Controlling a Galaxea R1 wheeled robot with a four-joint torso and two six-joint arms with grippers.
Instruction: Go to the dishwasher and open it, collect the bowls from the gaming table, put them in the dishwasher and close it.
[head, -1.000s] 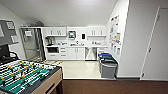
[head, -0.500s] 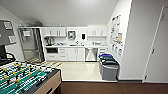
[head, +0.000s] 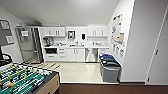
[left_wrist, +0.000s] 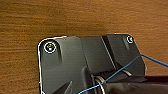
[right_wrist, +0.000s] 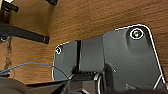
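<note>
A: How is the head view lighting behaving?
B: Overhead light is washing the ceiling (head: 75, 10) and pale floor (head: 77, 72) bright; the foosball table (head: 22, 78) is blurring, and edges are bowing.
A: Wrist views?
B: Warm light is striking the wood floor (left_wrist: 75, 17); its grain is smearing softly.

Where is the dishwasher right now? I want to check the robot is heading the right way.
In the head view the dishwasher sits in the far kitchen wall, under the counter, right of the white cabinet doors and left of the bins.
</note>
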